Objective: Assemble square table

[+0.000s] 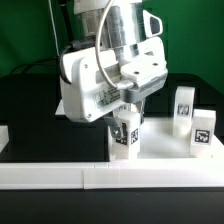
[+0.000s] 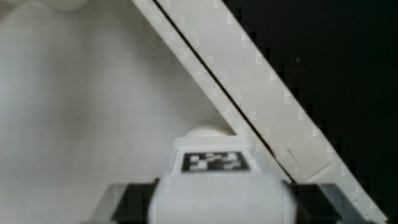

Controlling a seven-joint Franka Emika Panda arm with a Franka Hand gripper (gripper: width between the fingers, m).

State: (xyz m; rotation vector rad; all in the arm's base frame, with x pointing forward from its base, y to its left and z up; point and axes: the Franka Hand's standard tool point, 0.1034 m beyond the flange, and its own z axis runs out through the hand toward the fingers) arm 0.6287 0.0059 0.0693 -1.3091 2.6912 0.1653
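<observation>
Near the front rail [image 1: 110, 175], the gripper [image 1: 125, 118] stands over a white slab [image 2: 89, 110], jaws closed on an upright tagged leg [image 1: 124, 137]. Both views show the slab; only the exterior view shows two legs [image 1: 193, 122] at its right.

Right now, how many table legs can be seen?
3. One leg is upright under the end effector, between its fingers; the wrist view shows it too. Two more legs stand at the exterior view's right. A fourth may be hidden behind the arm.
</observation>
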